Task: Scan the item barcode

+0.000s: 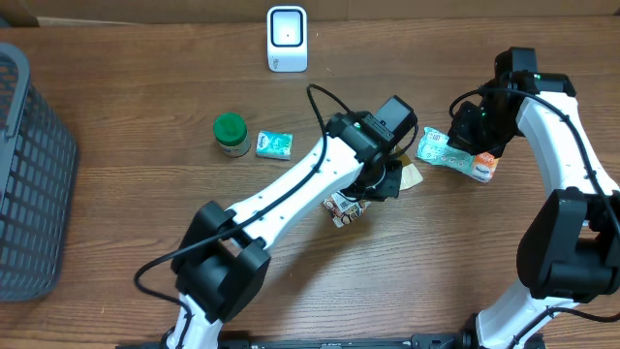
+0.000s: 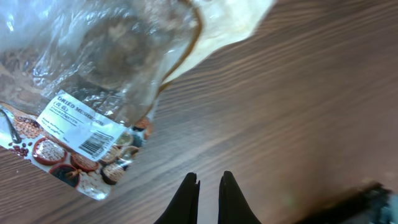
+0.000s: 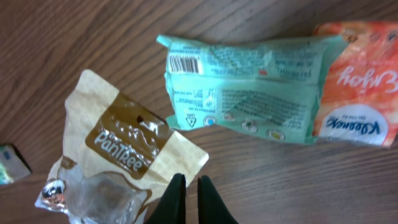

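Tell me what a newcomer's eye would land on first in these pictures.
Both arms meet right of centre over a clear Pantree pouch and a mint tissue pack lying side by side. Beyond them a white scanner stands near the far edge, and a grey basket sits at far left.

The dried mushroom bag (image 2: 99,68) is crinkled, glossy clear plastic, the tissue pack (image 3: 249,93) smooth printed film, the tabletop (image 2: 311,106) matt wood-grain.
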Motion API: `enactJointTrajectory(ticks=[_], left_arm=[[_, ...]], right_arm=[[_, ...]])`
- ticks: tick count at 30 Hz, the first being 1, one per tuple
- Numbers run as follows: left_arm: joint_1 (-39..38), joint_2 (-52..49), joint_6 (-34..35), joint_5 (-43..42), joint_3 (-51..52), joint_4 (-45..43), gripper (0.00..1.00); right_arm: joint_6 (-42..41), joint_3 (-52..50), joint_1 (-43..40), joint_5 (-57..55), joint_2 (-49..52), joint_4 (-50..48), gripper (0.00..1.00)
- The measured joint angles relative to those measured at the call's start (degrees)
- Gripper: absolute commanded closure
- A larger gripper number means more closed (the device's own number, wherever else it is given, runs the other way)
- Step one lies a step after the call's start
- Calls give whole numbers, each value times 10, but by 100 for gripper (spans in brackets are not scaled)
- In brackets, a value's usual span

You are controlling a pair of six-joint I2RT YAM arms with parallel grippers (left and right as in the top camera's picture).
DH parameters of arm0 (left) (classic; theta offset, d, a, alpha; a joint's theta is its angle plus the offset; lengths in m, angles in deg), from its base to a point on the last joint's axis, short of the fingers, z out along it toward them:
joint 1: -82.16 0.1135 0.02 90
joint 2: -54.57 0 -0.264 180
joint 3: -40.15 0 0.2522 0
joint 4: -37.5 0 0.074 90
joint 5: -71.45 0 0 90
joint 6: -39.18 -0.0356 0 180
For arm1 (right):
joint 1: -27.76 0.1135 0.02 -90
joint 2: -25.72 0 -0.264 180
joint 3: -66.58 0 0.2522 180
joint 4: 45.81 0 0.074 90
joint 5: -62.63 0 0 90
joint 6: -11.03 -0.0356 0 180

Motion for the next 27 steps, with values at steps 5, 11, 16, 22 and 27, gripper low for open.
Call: enactJointTrajectory(ticks=[5,11,16,22,27], left_arm=[[5,-44,-2,22,0,21,96],[5,-88,-3,43,0,26,96],[10,-90,-12,80,1,40,96],[31,-90,-32,156,2,76,96],[45,-90,-46,231,2,83,96]], right_arm=[[12,0,1,3,0,5,92],[18,0,1,3,0,7,92],[21,0,1,4,0,10,91],[49,0,1,21,0,6,82],[107,0,4,65,0,-5,62]])
